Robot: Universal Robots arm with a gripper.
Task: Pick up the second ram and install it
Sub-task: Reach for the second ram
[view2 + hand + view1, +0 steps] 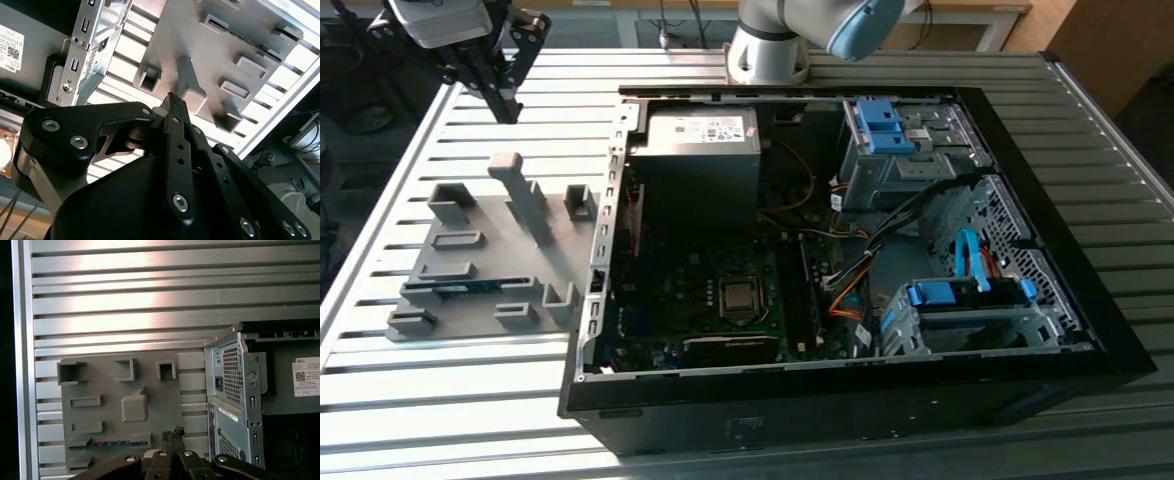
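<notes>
The second ram (454, 290) is a thin blue-green stick lying in a slot near the front edge of the grey holder plate (487, 250), at the exterior view's left. In the first wrist view the ram (107, 443) shows as a dark strip with blue spots in the plate (150, 385). My gripper (507, 110) hangs high over the table's far left corner, well behind the plate and apart from the ram. In both wrist views its black fingers (172, 432) (172, 100) stand together, shut, with nothing between them.
An open black PC case (854, 400) lies in the middle of the slatted metal table (400, 420), its motherboard (720, 300), grey power supply (700, 130) and blue drive brackets (881, 125) showing. The arm's base (767, 55) stands behind the case. Raised grey blocks (520, 195) stand on the holder plate.
</notes>
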